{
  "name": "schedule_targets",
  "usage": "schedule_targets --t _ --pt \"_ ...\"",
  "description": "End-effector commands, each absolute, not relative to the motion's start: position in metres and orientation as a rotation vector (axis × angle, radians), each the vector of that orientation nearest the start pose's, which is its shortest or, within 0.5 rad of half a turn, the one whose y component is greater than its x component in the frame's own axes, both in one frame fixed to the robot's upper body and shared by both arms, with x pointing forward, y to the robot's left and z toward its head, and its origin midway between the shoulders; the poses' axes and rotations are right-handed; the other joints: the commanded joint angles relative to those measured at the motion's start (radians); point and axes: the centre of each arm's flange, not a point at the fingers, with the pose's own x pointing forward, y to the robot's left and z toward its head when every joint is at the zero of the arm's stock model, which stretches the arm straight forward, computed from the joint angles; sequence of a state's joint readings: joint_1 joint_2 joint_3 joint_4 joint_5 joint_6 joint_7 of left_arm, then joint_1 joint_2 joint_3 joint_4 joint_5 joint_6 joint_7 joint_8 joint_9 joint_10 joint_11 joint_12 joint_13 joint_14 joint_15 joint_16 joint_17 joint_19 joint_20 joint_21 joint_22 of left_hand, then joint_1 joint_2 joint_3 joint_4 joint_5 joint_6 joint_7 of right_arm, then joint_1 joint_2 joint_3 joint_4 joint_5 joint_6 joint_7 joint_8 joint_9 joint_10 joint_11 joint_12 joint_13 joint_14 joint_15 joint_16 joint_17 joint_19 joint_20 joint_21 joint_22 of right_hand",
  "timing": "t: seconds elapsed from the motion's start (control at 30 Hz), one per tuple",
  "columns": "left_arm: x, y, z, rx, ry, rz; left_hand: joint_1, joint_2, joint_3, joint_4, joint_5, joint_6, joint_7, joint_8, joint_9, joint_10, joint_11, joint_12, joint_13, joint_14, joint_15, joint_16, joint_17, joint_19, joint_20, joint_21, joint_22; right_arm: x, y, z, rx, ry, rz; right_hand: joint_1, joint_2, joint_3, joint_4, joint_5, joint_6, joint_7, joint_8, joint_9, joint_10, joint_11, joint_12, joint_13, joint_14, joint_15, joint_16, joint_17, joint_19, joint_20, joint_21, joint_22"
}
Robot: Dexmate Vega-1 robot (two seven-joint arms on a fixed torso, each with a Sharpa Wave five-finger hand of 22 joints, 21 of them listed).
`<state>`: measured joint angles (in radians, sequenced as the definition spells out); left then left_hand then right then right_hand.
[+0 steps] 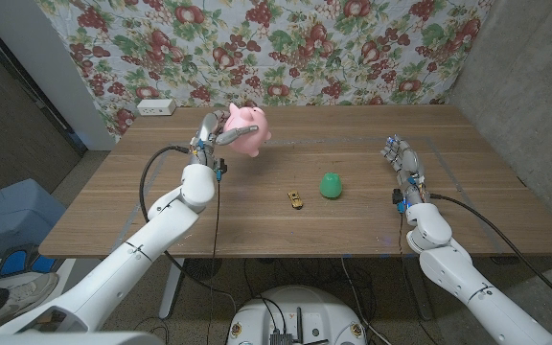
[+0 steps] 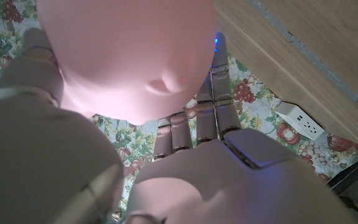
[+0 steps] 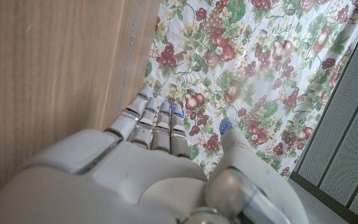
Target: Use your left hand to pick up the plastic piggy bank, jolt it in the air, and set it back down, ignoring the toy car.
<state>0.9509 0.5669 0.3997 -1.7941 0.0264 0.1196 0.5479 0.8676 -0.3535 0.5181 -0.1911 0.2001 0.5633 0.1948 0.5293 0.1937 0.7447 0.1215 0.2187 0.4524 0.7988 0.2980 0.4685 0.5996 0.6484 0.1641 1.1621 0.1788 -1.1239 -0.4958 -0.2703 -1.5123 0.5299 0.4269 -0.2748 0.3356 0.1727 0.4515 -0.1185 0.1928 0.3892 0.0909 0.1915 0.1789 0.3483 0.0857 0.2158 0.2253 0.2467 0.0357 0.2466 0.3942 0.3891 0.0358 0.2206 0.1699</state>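
— Head view first: what have you got in your left hand [image 1: 209, 135]?
— You're gripping the pink piggy bank [image 1: 245, 130], fingers wrapped round its back, and it hangs in the air above the far left part of the wooden table [image 1: 161, 196]. It's smooth, rounded plastic with small ears and a snout.
— And your right hand [image 1: 402, 163]?
— Holding nothing, fingers straight and a little apart, at the table's right side.
— What else lies there?
— A small yellow toy car [image 1: 296, 198] near the middle, with a green egg-shaped thing [image 1: 331, 185] just beside it, apart from it. A flowered cloth [image 1: 286, 48] hangs behind.
— Anything hard to read?
— Up close on your left wrist the pig [image 2: 129, 56] is a pink blur, cut off at the edges; the car's details are too small to tell.
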Motion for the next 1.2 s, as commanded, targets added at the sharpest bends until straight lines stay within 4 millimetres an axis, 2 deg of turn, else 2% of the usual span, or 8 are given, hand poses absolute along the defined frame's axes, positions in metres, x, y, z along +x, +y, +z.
schedule_targets --t 0.03,0.67,1.2 --pt "0.570 0.244 0.020 0.412 -0.854 0.335 0.428 0.431 0.230 0.007 0.149 0.375 -0.177 0.001 0.179 0.254 -0.251 0.003 0.002 0.398 -0.532 0.002 0.001 0.056 -0.352 0.131 0.003 0.588 -0.309 -0.087 0.119 -0.677 -0.053 -0.005 -0.003 0.009 0.000 0.008 0.002 -0.001 0.000 0.004 0.005 -0.003 -0.003 0.004 0.007 0.000 0.000 0.002 0.013 -0.001 -0.001 0.005" --pt "0.560 0.246 0.006 0.184 -1.135 0.481 0.427 0.432 0.236 0.007 0.149 0.378 -0.179 -0.005 0.180 0.252 -0.253 -0.001 0.006 0.398 -0.532 0.000 0.004 0.052 -0.353 0.135 0.002 0.589 -0.311 -0.088 0.123 -0.675 -0.052 -0.006 -0.003 0.009 0.000 0.008 0.002 -0.003 0.000 0.004 0.007 -0.002 -0.002 0.004 0.007 -0.001 0.000 0.001 0.015 -0.001 -0.005 0.005" --pt "0.561 0.246 0.006 0.176 -1.146 0.481 0.426 0.431 0.240 0.007 0.148 0.376 -0.178 -0.009 0.184 0.252 -0.252 -0.003 0.008 0.398 -0.532 -0.001 0.006 0.048 -0.354 0.138 0.002 0.589 -0.311 -0.088 0.122 -0.674 -0.054 -0.006 -0.003 0.010 0.000 0.008 0.004 -0.003 0.001 0.004 0.007 -0.004 -0.002 0.004 0.008 -0.001 0.001 0.000 0.016 -0.001 -0.007 0.005"
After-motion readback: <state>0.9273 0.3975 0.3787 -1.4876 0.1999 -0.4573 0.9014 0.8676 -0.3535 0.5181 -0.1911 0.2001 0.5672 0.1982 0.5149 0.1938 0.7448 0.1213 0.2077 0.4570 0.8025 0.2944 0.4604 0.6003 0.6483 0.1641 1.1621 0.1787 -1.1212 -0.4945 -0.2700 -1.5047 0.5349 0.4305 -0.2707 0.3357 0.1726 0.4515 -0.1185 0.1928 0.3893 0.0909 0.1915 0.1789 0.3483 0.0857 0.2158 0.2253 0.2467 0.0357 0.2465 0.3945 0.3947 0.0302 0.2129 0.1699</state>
